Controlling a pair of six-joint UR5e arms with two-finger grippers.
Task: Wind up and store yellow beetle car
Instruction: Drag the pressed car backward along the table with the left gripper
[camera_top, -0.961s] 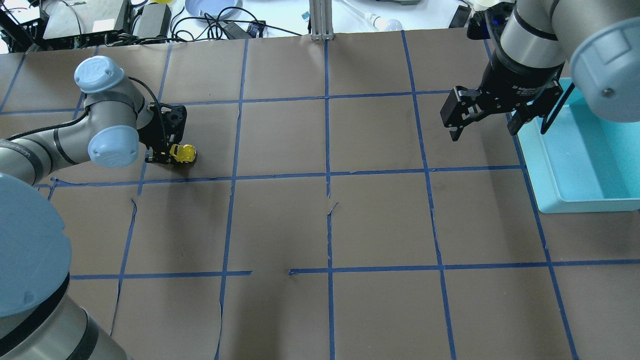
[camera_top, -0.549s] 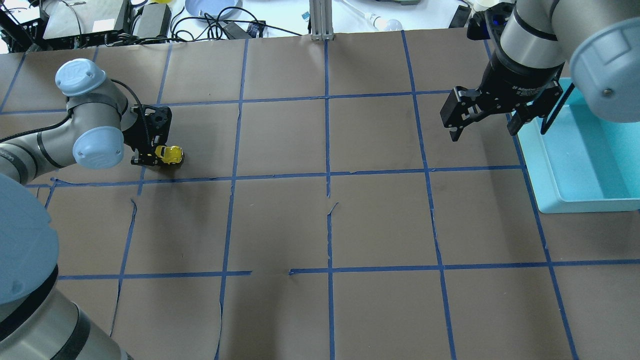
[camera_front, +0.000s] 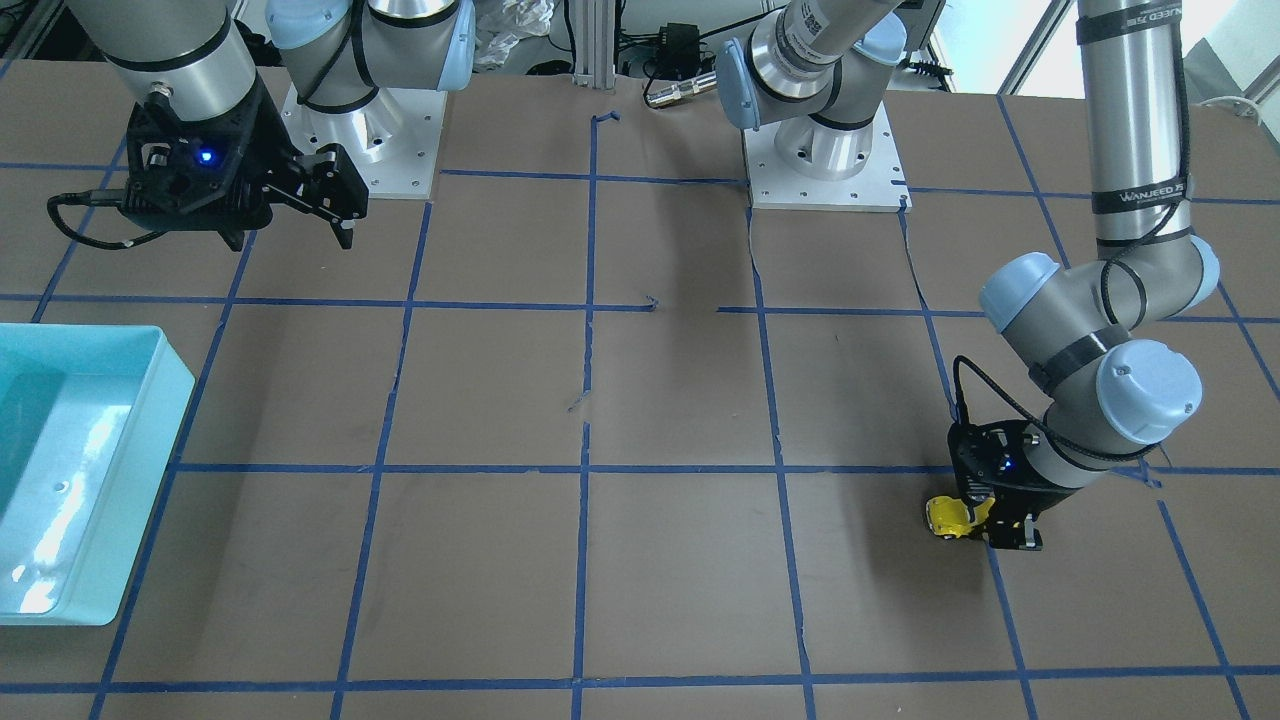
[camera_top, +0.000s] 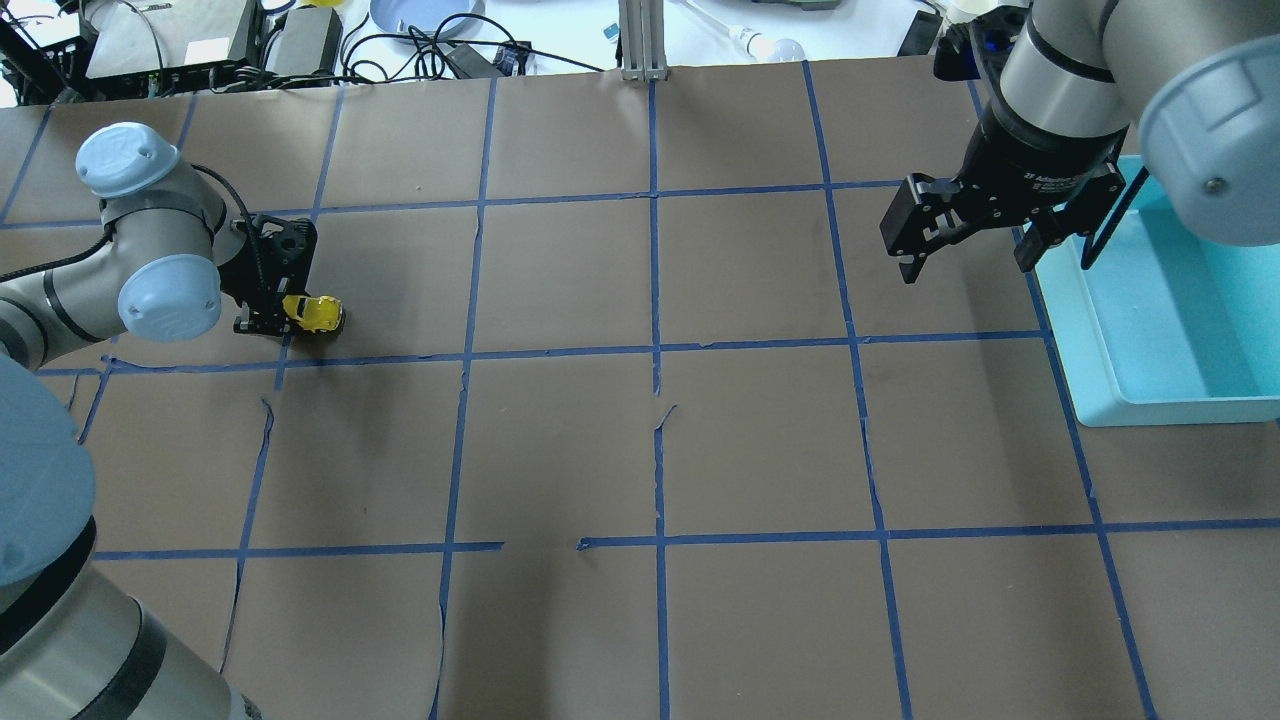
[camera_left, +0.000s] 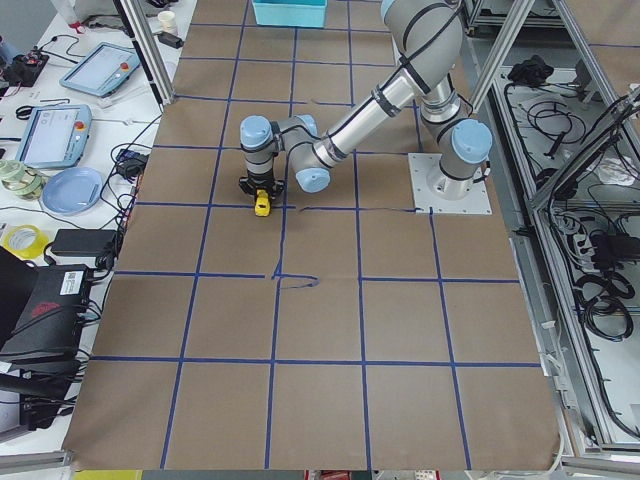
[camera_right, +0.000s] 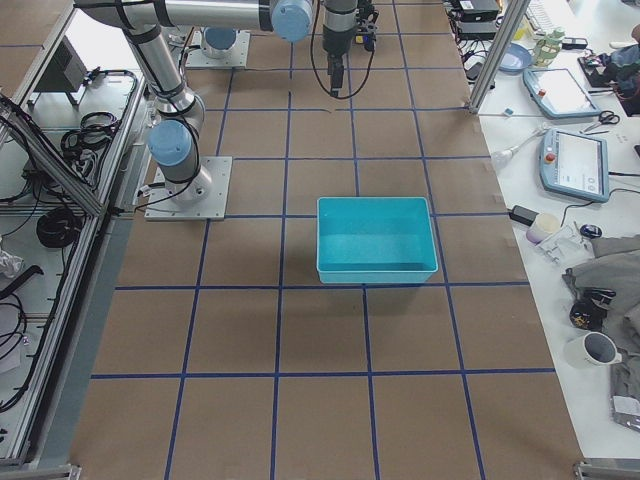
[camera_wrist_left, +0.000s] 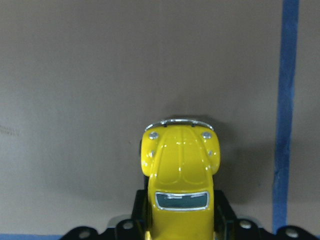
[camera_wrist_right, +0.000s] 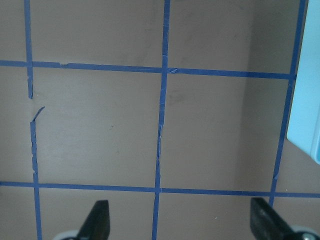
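On the brown-papered bench (camera_top: 760, 440) the left claw (camera_top: 280, 314) grips the yellow toy car (camera_top: 318, 314), while the right claw (camera_top: 965, 260) hangs open near a turquoise bin (camera_top: 1100, 385).

Glossy smooth paint on yellow beetle car (camera_wrist_left: 180, 170) in left gripper (camera_top: 280, 315), shiny chrome-look bumper (camera_wrist_left: 177, 121). Left gripper and right gripper (camera_top: 965, 264) matt black. Under them matt brown paper (camera_top: 560, 440), with blue tape, torn and curled in spots. Beside right gripper, bin (camera_top: 1100, 395): glossy turquoise plastic.
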